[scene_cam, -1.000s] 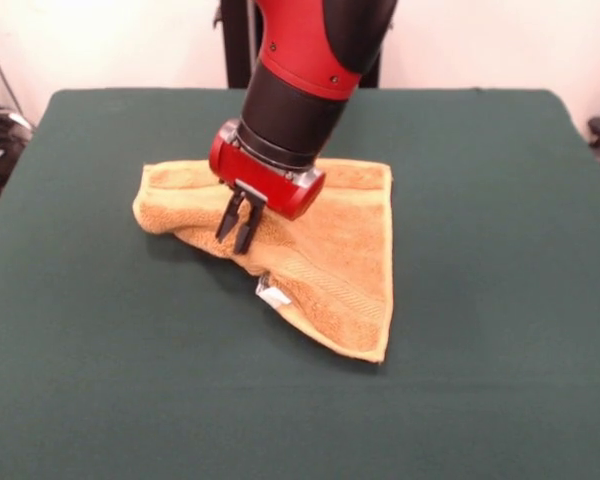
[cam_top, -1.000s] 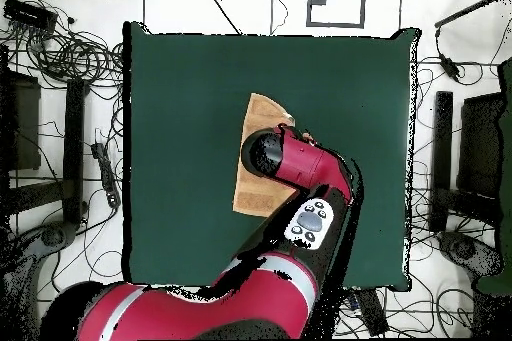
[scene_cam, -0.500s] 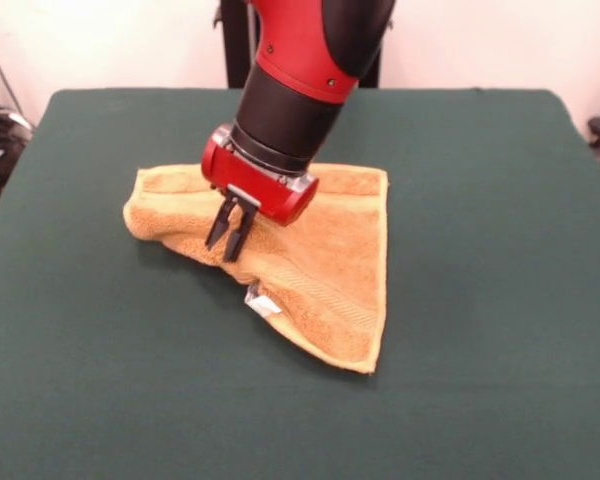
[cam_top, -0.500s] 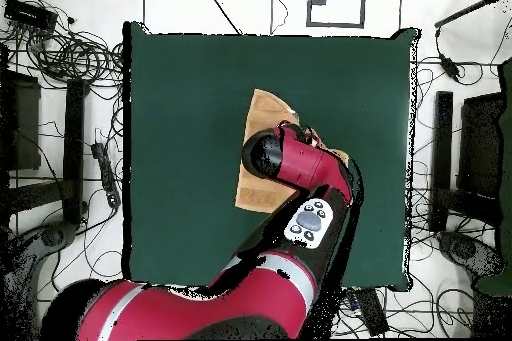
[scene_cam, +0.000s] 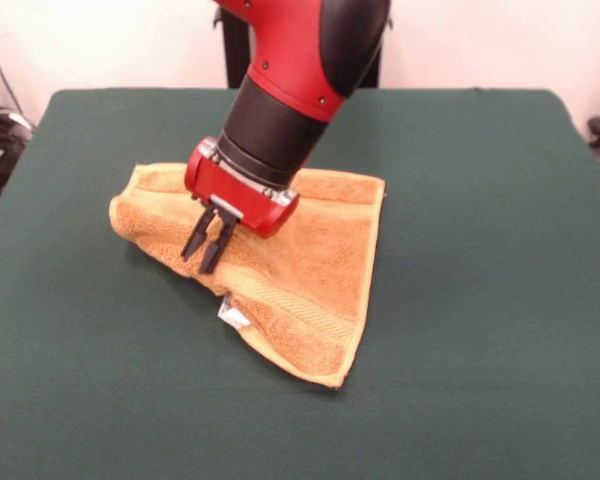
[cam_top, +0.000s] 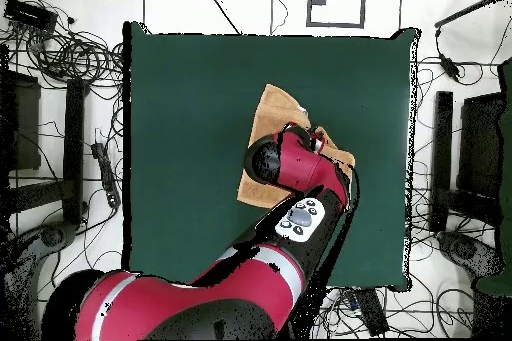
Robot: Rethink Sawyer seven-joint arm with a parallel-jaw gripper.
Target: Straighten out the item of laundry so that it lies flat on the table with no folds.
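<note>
On the bench (scene_cam: 480,300) lies the towel (scene_cam: 300,270) (folded, its tag (scene_cam: 234,315) showing). The hand (scene_cam: 206,240), fingers nearly together, pinches the towel's folded edge.

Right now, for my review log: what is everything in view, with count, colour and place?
towel: one, orange-yellow, folded into a rough triangle, on the table near its middle
tag: one, white, at the towel's front edge
table: one, dark green cloth cover, fills most of the front view
cables: many, black, on the floor around the table in the overhead view
arm: one, red and black, coming down over the towel
hand: one, red body with black fingers close together, tips at the towel's folded left part
</note>
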